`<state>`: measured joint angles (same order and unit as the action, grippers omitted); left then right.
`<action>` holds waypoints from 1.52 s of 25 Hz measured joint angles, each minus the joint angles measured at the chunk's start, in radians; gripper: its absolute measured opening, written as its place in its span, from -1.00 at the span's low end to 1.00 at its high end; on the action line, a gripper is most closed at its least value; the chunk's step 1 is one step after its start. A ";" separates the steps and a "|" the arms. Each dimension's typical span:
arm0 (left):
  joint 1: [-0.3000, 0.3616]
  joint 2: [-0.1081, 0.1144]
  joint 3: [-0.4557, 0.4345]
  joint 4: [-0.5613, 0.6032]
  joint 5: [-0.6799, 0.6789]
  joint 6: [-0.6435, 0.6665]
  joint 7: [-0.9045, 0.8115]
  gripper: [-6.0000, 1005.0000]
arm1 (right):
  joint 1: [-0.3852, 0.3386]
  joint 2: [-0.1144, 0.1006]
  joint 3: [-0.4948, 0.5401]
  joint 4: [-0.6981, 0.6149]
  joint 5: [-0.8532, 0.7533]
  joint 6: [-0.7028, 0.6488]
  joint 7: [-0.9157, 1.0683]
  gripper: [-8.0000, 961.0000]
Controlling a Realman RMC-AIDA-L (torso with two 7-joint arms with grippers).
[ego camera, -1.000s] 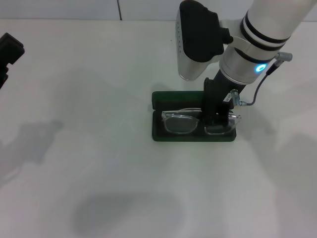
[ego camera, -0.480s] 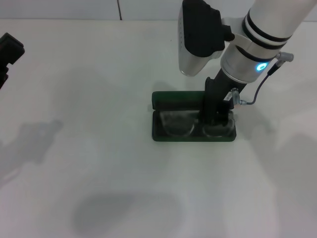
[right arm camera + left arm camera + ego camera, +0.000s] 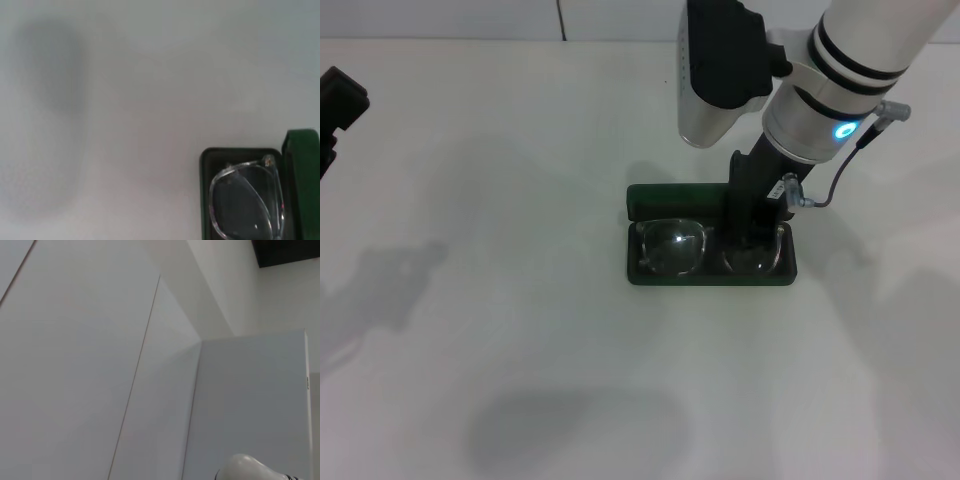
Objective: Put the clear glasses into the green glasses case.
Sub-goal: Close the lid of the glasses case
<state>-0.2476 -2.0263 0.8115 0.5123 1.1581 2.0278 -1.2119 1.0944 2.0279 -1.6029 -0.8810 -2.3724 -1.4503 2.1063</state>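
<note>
White tabletop (image 3: 520, 330) with soft grey shadows, pale panelled wall (image 3: 75, 365) with thin seams behind

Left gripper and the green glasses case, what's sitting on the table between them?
Nothing. In the head view, only bare white table lies between the left gripper at the edge and the green glasses case.

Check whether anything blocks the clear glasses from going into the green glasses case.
Nothing visible does. The clear glasses already lie inside the open green glasses case, lid raised behind them. The right gripper reaches down at their right lens. The left gripper is parked far left.
</note>
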 joint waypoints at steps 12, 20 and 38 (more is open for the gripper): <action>-0.009 0.007 -0.006 0.004 -0.011 0.000 -0.010 -0.88 | -0.188 0.000 0.001 -0.294 0.097 -0.018 0.025 -0.65; -0.054 0.013 -0.003 0.010 -0.001 -0.002 -0.021 -0.88 | -0.636 -0.006 0.028 -0.548 0.482 0.197 -0.227 -0.60; -0.383 -0.029 0.000 0.003 0.345 -0.348 -0.086 -0.67 | -0.879 -0.036 0.741 0.268 1.317 -0.525 -0.970 -0.41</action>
<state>-0.6304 -2.0555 0.8117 0.5153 1.5027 1.6796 -1.2979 0.2150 1.9918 -0.8615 -0.6131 -1.0552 -1.9748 1.1363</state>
